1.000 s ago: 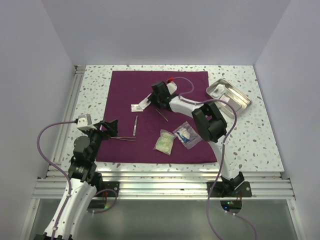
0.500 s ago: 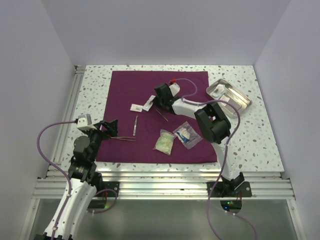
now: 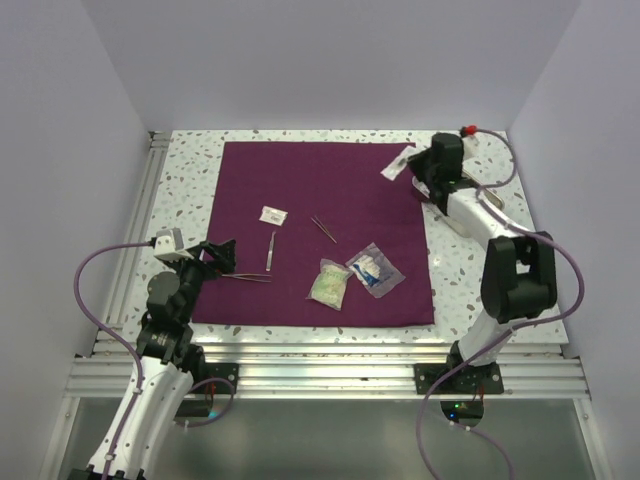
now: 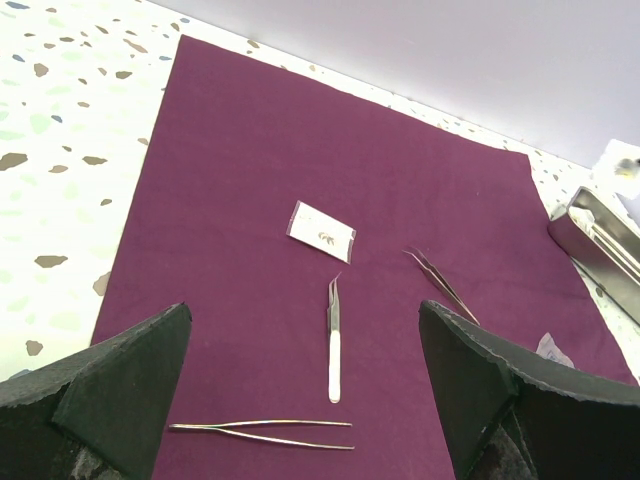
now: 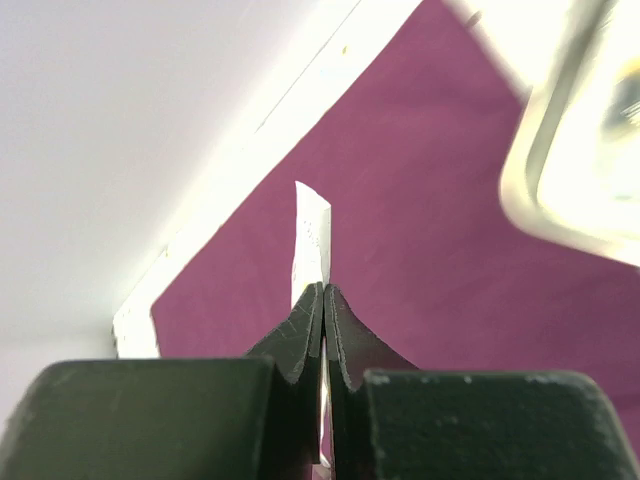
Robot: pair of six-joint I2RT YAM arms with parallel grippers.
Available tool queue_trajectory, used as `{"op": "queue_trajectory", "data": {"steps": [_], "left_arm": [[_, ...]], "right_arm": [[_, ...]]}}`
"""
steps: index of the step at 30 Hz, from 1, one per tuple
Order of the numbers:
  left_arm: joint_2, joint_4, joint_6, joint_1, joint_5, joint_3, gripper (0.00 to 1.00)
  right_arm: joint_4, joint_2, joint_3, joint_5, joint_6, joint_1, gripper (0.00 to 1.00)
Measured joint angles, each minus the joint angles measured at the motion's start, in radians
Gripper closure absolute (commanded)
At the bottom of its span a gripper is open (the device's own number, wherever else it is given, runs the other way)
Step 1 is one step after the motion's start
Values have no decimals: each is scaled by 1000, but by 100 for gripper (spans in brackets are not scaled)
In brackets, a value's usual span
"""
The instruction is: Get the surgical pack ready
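the surgical pack is showing as matt, woven plum cloth on a desk of smooth speckled stone. the tweezers and tray are gleaming as polished metal. my right end effector is pinching a thin white paper packet; its pads are looking matt black and grainy.

- You have the surgical pack spread flat on the table; the tray sits off its right edge
- On it, a packet lies left of centre; tweezers are just before it; forceps are to their right
- Nearer you, long tweezers lie at the left; a pouch and a bag lie side by side
- The right gripper pinches a second packet over the far right corner
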Motion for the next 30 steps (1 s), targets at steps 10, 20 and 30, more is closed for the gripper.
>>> {"op": "queue_trajectory", "data": {"steps": [10,20,30], "left_arm": [[-1,0,0,0,0,0,0],[-1,0,0,-1,2,0,0],[-2,0,0,-1,6,0,0]], "right_arm": [[-64,-26,-20,-191,-106,-350,100],[-110,139,46,-336,-194,-418,100],[-138,203,53,-334,-227,-416,71]]}}
